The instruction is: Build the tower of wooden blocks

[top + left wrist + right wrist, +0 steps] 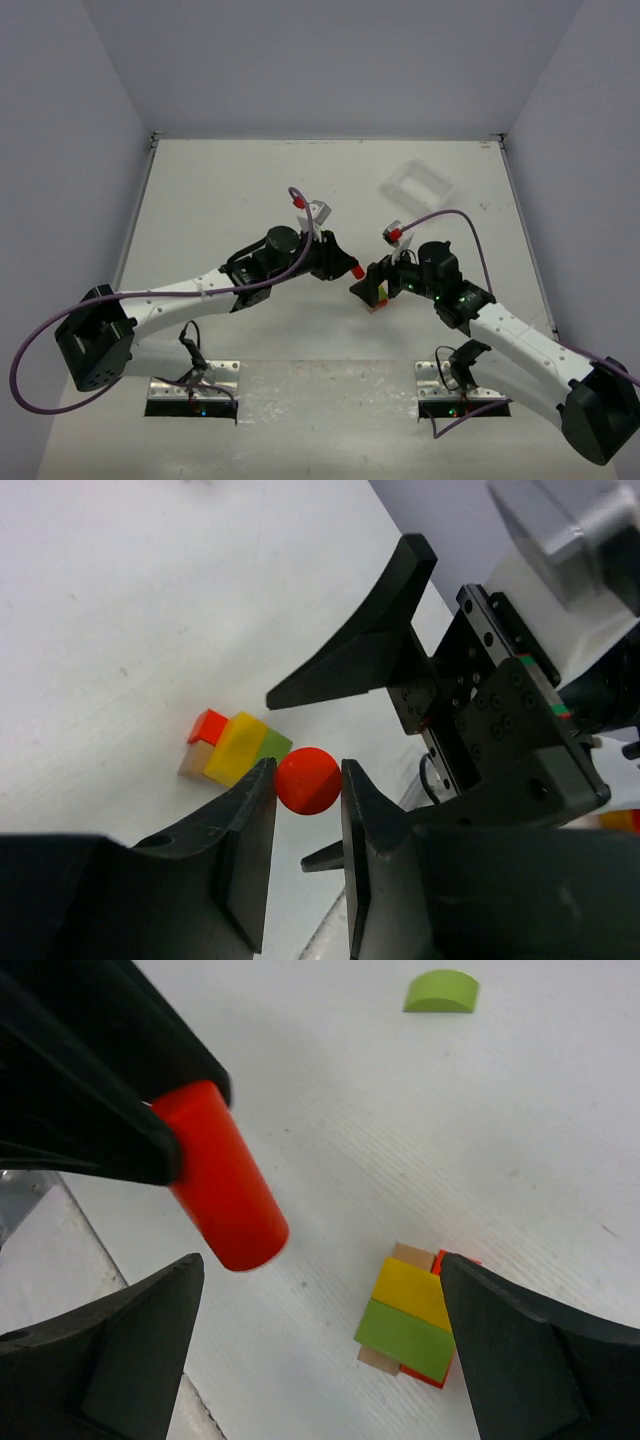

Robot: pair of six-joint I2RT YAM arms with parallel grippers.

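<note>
Check the left gripper [308, 776] first: its jaws are closed almost fully onto a red cylinder [220, 1185], gripping it by its round sides, one finger on each side. In the left wrist view you see the flat round end of the cylinder pinched between the two black fingers [245, 830]. In the right wrist view you see its length projecting clear of the fingertips, tilted and off the table [200, 190]. Next check the right gripper [320, 1270]: its jaws stand wide apart and hold nothing, and neither finger touches the cylinder. In the top view the two grippers meet tip to tip near the middle of the table, the right one just beside the left. Locate the wood block tower [410, 1325] on the table below the grippers. It is a small low stack, with a yellow and a green block side by side on plain tan pieces and a red block showing at one edge. In the right wrist view the stack appears between the open right fingers, close to one of them, and apart from the held cylinder. One green half-round block [441, 992] lies alone, well apart from the stack. A white tray [417, 185] sits toward the far right of the table.
</note>
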